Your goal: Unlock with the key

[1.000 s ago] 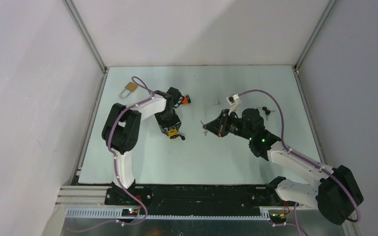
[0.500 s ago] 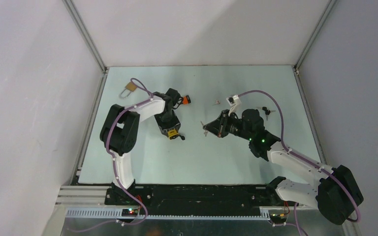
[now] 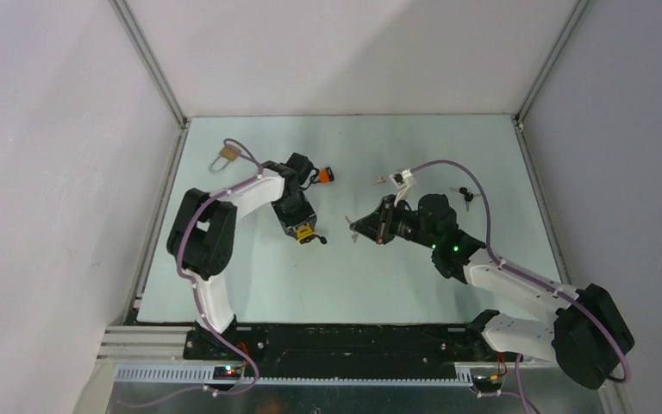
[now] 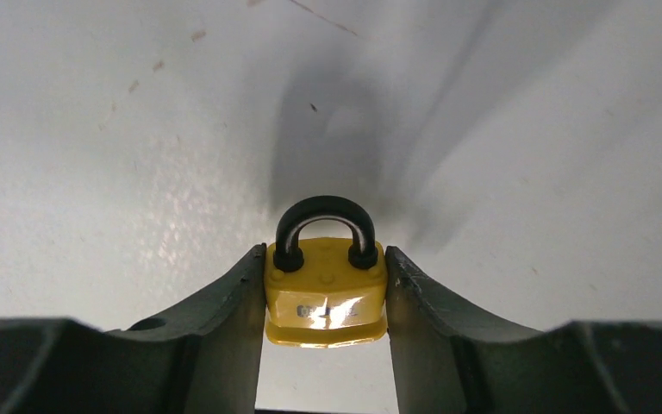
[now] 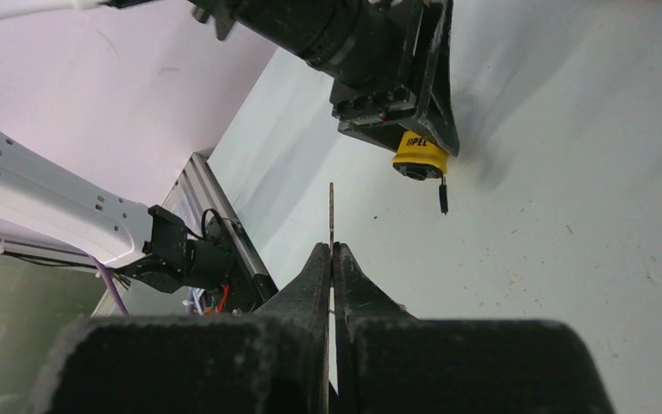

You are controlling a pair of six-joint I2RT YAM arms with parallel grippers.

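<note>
Padlock (image 4: 326,297) sits clamped in left tool (image 4: 326,260); right tool (image 5: 331,253) pinches key (image 5: 331,211).

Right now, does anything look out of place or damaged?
Nothing stands out. The left gripper holds the yellow padlock squarely, shackle closed; the right gripper pinches the key straight. Brass padlock, orange padlock and keys lie loose on the table.

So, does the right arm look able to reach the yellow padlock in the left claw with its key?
Probably yes. The right claw, shut on the key, points roughly at the yellow padlock, with nothing between them. The left claw grips the padlock's sides; whether its keyhole faces the key is unclear.
</note>
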